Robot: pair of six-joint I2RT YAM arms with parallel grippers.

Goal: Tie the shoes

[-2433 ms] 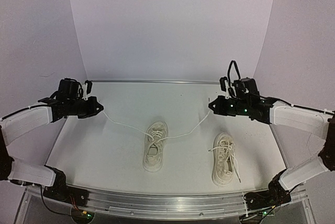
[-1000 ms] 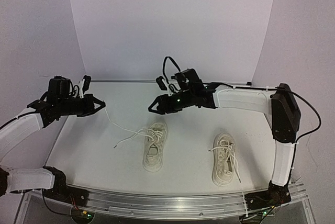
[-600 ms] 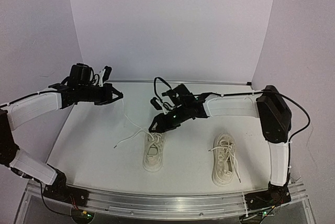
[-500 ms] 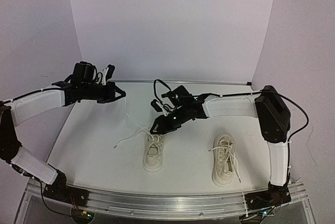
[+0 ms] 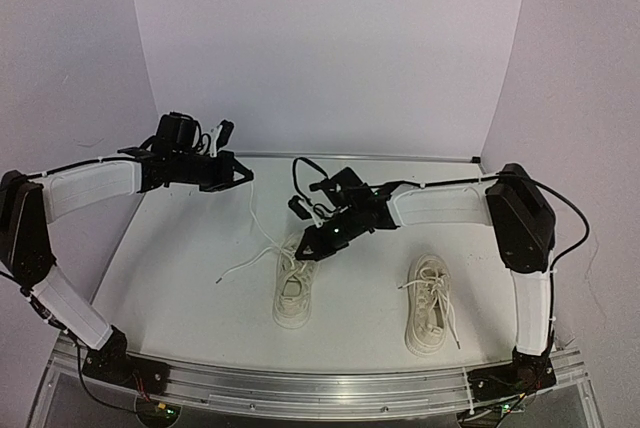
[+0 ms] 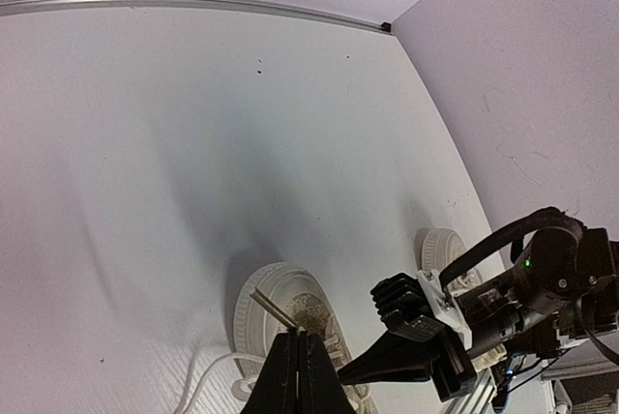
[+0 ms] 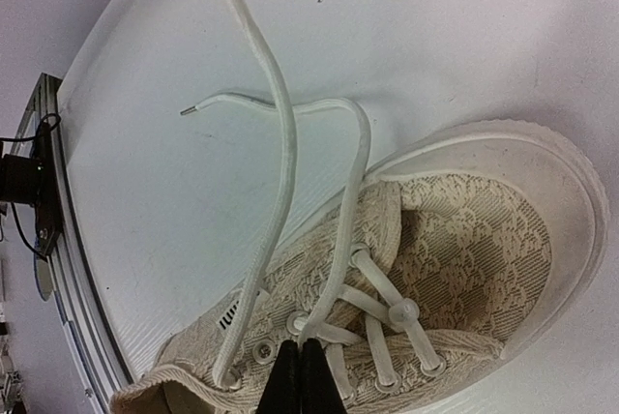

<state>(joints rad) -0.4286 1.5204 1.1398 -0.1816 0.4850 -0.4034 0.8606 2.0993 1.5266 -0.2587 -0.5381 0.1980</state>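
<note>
Right gripper (image 5: 304, 252) pinched shut on lace (image 7: 354, 170) atop shoe (image 5: 294, 293), left gripper (image 5: 247, 176) farther off clamping other lace (image 7: 287, 143)

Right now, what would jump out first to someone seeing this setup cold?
A white lace stretched up from the center shoe into the shut left gripper, far-left of centre. The right gripper is down, closed on that shoe's lacing. The second shoe sits untouched at near right.

Lace (image 5: 256, 220) raised slantwise above left shoe (image 5: 295, 296) bars my way; my right arm (image 5: 440, 203) spans middle; table (image 5: 365, 318) bare between it and right shoe (image 5: 430, 316).
</note>
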